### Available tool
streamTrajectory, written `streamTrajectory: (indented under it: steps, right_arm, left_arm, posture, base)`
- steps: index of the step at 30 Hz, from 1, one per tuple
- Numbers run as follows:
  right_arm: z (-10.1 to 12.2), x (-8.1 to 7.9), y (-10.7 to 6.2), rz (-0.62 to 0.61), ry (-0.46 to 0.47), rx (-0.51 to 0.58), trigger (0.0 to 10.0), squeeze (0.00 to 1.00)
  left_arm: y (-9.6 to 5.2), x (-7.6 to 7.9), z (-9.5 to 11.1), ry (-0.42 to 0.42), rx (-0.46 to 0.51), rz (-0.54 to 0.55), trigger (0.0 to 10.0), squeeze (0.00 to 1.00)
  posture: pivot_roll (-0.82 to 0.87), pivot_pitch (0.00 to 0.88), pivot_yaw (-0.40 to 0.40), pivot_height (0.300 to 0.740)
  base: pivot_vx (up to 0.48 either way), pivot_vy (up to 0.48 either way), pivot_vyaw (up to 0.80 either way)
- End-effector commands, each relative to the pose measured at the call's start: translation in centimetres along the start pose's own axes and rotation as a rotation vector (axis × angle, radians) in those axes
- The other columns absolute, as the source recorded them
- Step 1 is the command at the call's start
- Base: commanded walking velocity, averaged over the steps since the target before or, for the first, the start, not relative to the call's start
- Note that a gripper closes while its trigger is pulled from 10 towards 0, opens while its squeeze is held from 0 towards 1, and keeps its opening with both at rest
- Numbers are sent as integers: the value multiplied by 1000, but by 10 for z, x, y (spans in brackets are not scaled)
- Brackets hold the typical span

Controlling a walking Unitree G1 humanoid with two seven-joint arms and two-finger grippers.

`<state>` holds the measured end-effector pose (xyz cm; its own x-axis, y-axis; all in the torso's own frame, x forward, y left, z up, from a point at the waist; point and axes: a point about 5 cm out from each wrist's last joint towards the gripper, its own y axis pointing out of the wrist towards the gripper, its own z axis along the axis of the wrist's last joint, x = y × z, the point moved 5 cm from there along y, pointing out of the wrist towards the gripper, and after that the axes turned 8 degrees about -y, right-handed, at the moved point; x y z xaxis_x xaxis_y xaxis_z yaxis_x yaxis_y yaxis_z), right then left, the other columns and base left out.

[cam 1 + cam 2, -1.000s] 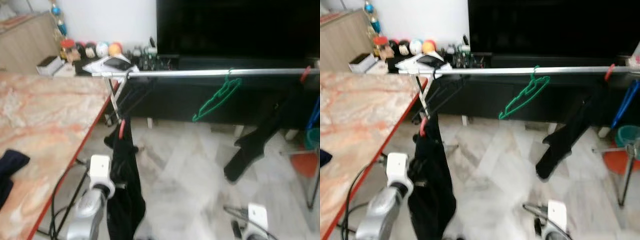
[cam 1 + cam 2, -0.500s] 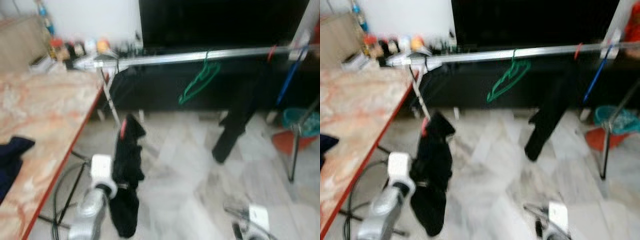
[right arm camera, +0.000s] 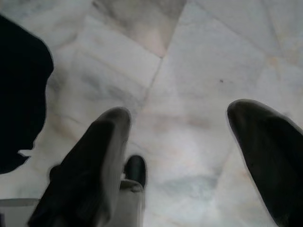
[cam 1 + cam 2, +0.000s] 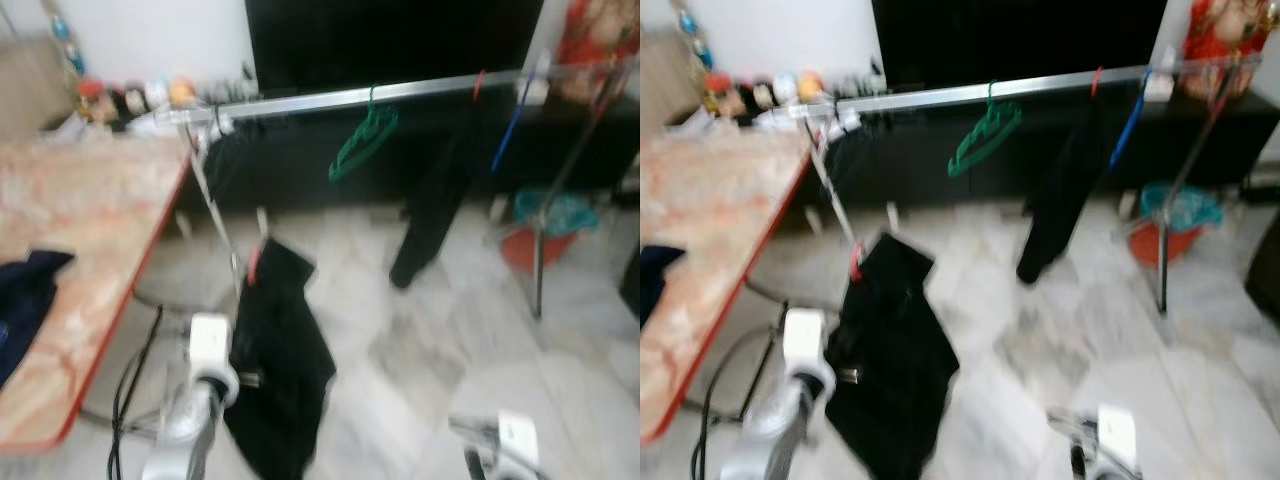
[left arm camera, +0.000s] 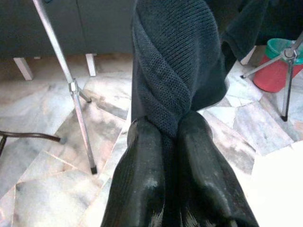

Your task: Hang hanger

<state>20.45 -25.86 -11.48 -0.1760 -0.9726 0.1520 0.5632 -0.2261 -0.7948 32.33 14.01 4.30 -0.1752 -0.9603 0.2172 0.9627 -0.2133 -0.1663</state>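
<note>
White marble floor [image 4: 450, 330] spreads out in front of a long dark cabinet at the far side, and a marble table [image 4: 90, 220] with a red edge sits on the left. A silver rail [image 4: 360, 97] runs across in front of the cabinet. A green hanger [image 4: 362, 143] and some black clothes [image 4: 428, 200] hang on it already.

The left gripper [image 5: 164, 165] is squeezed tight on a black garment [image 4: 282, 370] with a red hanger [image 4: 254, 265] poking out of its top. It is held low and near, on the left, well apart from the rail. The right gripper [image 3: 182, 156] hangs low with its fingers spread and nothing in them.

The pictures are blurry, so the robot seems to be carrying the hanger away from the rail. Next it likely has to get close, lift the hook above the rail, and set it down in a free gap.
</note>
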Motion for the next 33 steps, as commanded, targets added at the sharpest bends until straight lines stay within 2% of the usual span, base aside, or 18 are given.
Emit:
streamTrajectory:
  steps: [1,33]
  right_arm:
    - [3,-4,0,6,6,8,10000,0]
    - [3,-4,0,4,7,13,10000,0]
  left_arm:
    - [-1,-7,11,12,37,16,10000,0]
    - [0,-3,13,8,33,-15,10000,0]
  posture:
    - [43,0,36,740]
    - [46,0,35,740]
  base:
    - [-300,0,0]
    - [-321,0,0]
